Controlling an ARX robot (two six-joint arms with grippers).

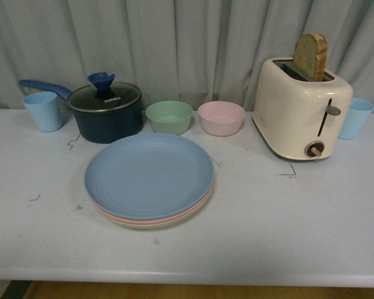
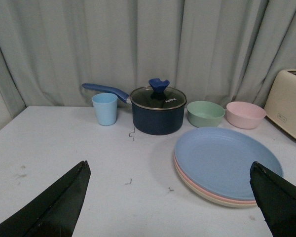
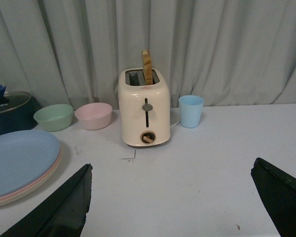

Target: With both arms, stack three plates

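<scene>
The three plates lie in one stack on the white table, left of centre: the blue plate on top, the pink plate's rim under it and the beige plate's rim at the bottom. The stack also shows in the left wrist view and at the edge of the right wrist view. Neither arm appears in the front view. My left gripper is open, back from the stack with nothing between its fingers. My right gripper is open short of the table's front edge, pointing toward the toaster.
Behind the stack stand a dark blue lidded pot, a green bowl and a pink bowl. A cream toaster holding a slice of bread is at the right. Light blue cups stand at the far left and far right.
</scene>
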